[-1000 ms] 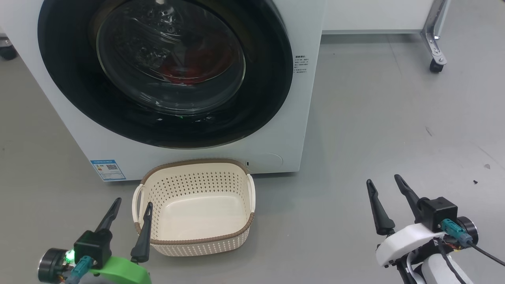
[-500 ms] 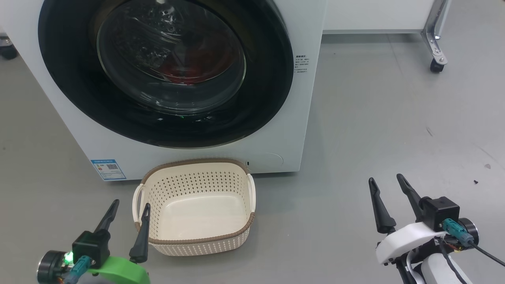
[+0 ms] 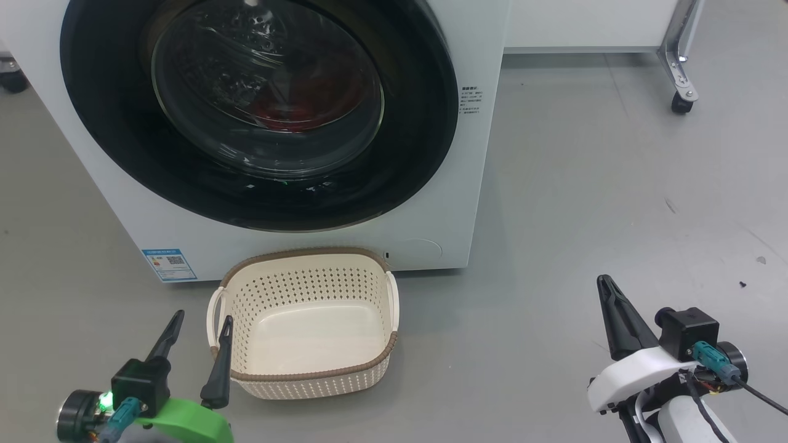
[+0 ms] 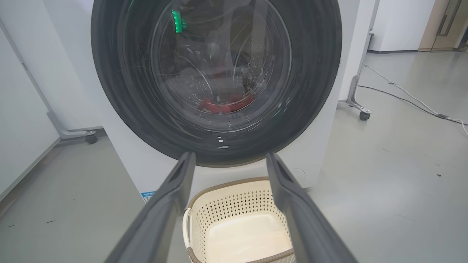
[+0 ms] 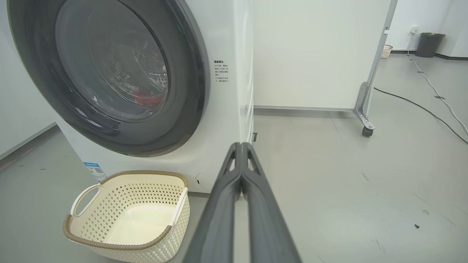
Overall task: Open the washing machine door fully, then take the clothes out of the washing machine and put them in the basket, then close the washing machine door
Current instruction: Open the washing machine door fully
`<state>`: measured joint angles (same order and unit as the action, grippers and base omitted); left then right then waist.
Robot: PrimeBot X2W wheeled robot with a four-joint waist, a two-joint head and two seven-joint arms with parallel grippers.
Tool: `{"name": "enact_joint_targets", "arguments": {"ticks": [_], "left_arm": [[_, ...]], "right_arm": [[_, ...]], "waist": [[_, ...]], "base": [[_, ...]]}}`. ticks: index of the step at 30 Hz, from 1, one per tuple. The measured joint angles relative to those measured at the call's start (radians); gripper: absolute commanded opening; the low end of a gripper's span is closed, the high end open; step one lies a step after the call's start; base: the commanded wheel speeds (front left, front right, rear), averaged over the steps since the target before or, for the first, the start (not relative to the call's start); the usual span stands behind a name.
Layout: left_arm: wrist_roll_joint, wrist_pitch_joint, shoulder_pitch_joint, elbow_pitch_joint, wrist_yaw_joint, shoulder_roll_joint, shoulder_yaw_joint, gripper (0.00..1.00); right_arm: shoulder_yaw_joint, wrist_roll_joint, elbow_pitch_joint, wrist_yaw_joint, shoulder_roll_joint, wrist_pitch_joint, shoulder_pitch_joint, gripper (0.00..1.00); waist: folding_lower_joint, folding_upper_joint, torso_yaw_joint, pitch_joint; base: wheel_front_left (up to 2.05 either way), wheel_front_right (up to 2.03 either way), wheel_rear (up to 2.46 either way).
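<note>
Head view: big white washing machine (image 3: 474, 203) at upper left, standing on grey floor (image 3: 585, 184). Shut flat against its front, the washing machine door (image 3: 418, 123), black-rimmed, with a glass bowl at its centre. Behind that glass, low in the drum, the clothes (image 3: 289, 114), seen as a patch of red. Just before the machine's foot, the basket (image 3: 308, 374), cream and upright, its pale bottom bare. Blue sticker (image 3: 168, 264) at the machine's lower left corner. At lower left, the left gripper (image 3: 204, 317), fingers spread wide and grasping nothing, one finger just beside the basket's white handle. At lower right, the right gripper (image 3: 606, 286), fingers pressed into a single point, clenched on nothing, well apart from basket and machine.

Left wrist view: two splayed fingers aimed toward the door's lower rim, basket between them below. Red fabric at the drum's bottom, blurred through the glass.

Right wrist view: fingers closed tip to tip, pointing at the machine's right front corner. Basket at lower left, door closed, red glimpsed behind the glass. Farther right, a wheeled frame leg (image 5: 363, 117) and a cable (image 5: 420, 106) along the floor.
</note>
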<state>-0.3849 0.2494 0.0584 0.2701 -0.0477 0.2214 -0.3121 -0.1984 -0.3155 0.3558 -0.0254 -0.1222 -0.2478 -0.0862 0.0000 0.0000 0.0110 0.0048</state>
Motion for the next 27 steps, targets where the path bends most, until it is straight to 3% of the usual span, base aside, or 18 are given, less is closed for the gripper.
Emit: {"name": "enact_joint_targets", "arguments": {"ticks": [16,27], "left_arm": [[0.002,0.002,0.040,-0.028,0.009,-0.007,0.004,1.00],[0.008,0.002,0.079,-0.055,0.019,-0.014,0.001,1.00]], "right_arm": [[0.030,-0.013,0.001,-0.035,0.016,0.000,-0.059,0.00],[0.168,-0.321,0.049,-0.071,0.066,0.006,-0.142,0.00]], "waist": [[0.0000,0.0000,0.006,0.044],[0.0000,0.0000,0.032,0.117]], "base": [[0.00,0.00,0.00],[0.00,0.00,0.00]]}}
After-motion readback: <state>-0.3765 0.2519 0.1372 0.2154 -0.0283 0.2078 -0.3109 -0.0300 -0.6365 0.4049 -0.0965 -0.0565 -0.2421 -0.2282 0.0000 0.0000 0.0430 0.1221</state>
